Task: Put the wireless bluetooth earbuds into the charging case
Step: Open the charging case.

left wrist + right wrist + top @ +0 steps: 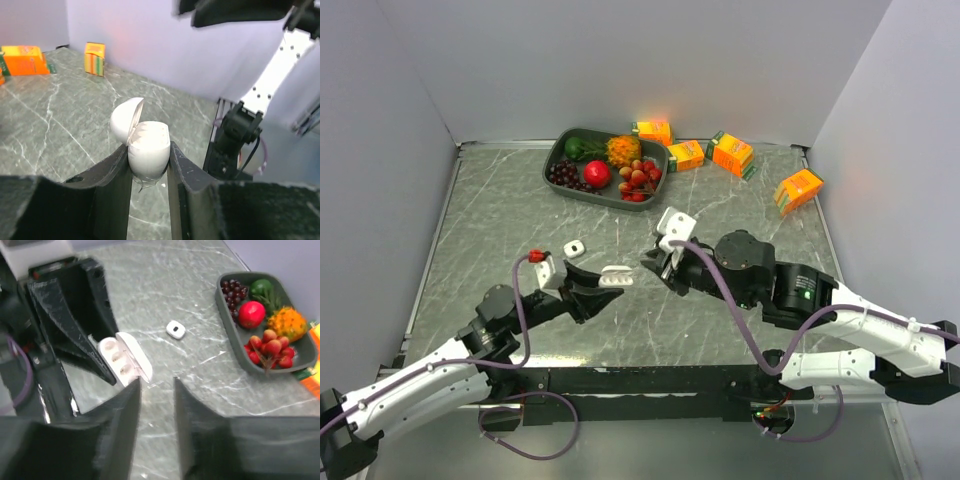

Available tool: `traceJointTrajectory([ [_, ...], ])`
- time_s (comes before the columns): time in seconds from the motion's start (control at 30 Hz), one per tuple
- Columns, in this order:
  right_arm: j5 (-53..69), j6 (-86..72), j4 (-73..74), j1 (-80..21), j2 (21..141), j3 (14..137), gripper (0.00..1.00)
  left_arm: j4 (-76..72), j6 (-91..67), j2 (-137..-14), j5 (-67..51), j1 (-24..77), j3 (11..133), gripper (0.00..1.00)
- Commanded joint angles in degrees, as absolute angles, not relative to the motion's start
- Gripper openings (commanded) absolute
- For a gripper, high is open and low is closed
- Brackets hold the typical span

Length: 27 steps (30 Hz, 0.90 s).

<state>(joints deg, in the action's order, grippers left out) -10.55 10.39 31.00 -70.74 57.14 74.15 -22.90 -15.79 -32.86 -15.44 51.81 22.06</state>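
My left gripper is shut on a white charging case, held well above the table with its lid hinged open. In the left wrist view both fingers press the sides of the case's body. The right wrist view looks into the case and shows small round wells; I cannot tell what sits in them. My right gripper hovers just right of the case. Its jaws are closing with nothing between them. A small white block with a dark spot lies on the table behind the case.
A dark tray of fruit sits at the back, with several orange cartons to its right. Grey walls close in the marble table on three sides.
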Motion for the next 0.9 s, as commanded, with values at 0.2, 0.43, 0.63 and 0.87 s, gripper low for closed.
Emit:
traceJointTrajectory([
  [0.2,-5.5,-5.4,21.7,-70.8,63.1,71.7,0.00,-26.4,-21.4,-26.1,-7.9,51.6,19.8,0.01],
  [0.43,-4.5,-4.4,21.8,-70.8,66.5,74.2,0.00,-25.5,-20.3,-25.3,-9.1,51.6,19.5,0.01],
  [0.63,-4.7,-4.0,21.6,-70.8,68.1,75.4,0.00,-24.2,-18.1,-24.2,-10.4,51.5,19.1,0.01],
  [0.87,-5.5,-3.5,21.8,-70.7,69.5,76.5,0.00,-23.5,-14.3,-22.9,-13.4,51.6,18.6,0.01],
])
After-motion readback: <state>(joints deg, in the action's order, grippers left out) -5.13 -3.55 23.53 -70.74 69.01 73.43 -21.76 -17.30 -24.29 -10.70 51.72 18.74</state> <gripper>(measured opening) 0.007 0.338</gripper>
